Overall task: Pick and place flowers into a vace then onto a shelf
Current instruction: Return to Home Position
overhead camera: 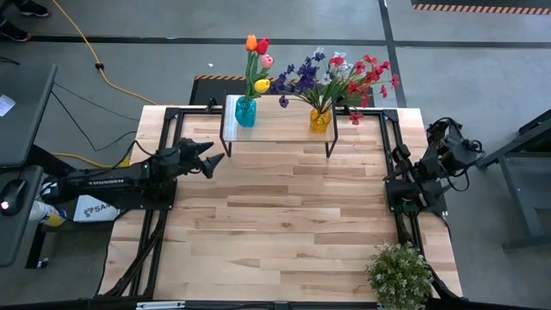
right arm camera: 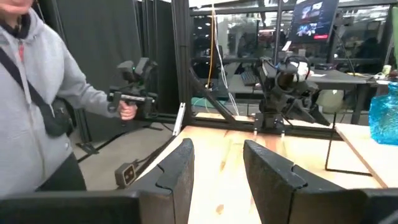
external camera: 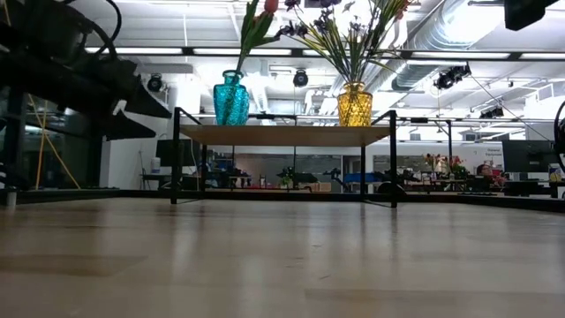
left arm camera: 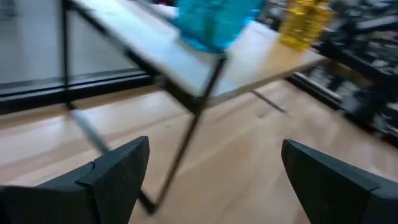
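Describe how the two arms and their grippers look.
Both arms are black, built of slim jointed links. The left arm carries white lettering along its long link; black cables loop around the right arm. The left gripper and right gripper each have two broad, flat, dark fingers.

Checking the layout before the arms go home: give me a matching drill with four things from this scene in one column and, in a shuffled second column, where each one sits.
Things
1. teal glass vase
2. yellow glass vase
3. bushy pale-green potted plant
4. left gripper

Places
A. right-hand corner of the wooden table, far from the shelf
B. on the light wood shelf, holding red, purple and white sprays
C. open, over bare table just off the shelf's left end
D. on the shelf's left end, holding tulips

Pairs: 1-D, 2-B, 3-A, 4-C
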